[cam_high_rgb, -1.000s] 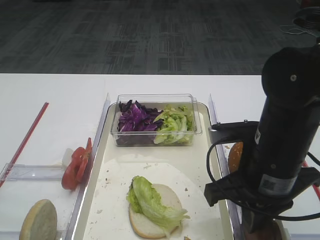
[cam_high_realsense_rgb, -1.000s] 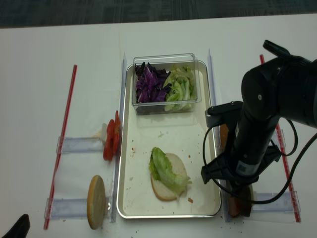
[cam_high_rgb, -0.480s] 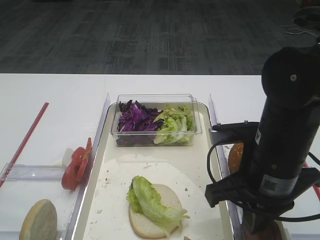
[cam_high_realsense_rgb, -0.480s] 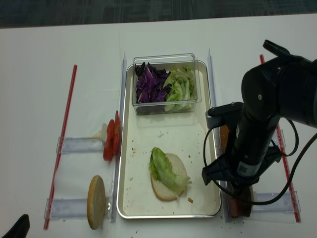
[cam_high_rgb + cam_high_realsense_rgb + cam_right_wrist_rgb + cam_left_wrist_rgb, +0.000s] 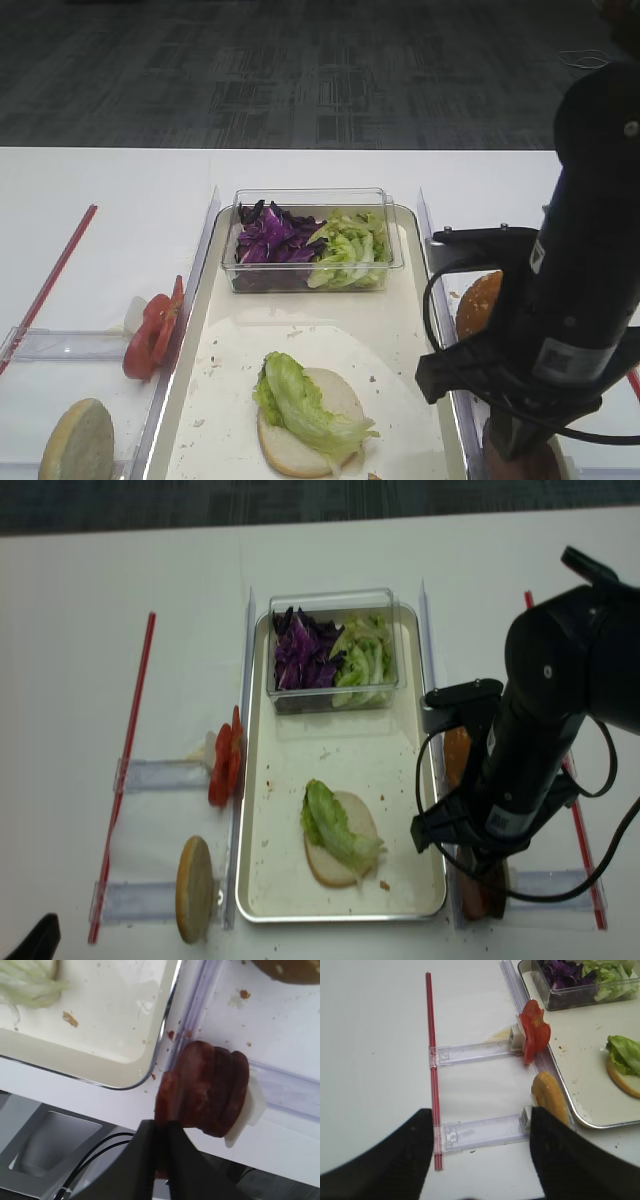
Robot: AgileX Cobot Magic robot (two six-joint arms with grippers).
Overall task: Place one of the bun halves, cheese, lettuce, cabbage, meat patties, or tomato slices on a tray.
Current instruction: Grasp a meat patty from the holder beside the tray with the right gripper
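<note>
Beside the tray (image 5: pixel 125 1077) in the right wrist view, right gripper (image 5: pixel 161 1132) clamped on the front meat patty (image 5: pixel 167 1097) of the stack — worth lifting straight up; from the high view, then carrying left to the bun base (image 5: pixel 300 425) with lettuce (image 5: pixel 300 400).

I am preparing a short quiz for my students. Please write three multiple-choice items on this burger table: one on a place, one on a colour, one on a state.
1. Where does the green crinkly lettuce leaf lie?
A. on the pale bun base in the cream rectangular tray
B. on the red tomato slices
C. on the bare table

2. What colour is the shredded cabbage in the clear plastic box?
A. orange
B. dark purple
C. white

3. How is the right gripper?
A. wide open
B. shut on the reddish-brown meat patties
C. shut on a bun

Key: 1 A, the leaf drapes over the base; 2 B, purple beside green leaves; 3 B, its fingers pinch one patty's edge.
</note>
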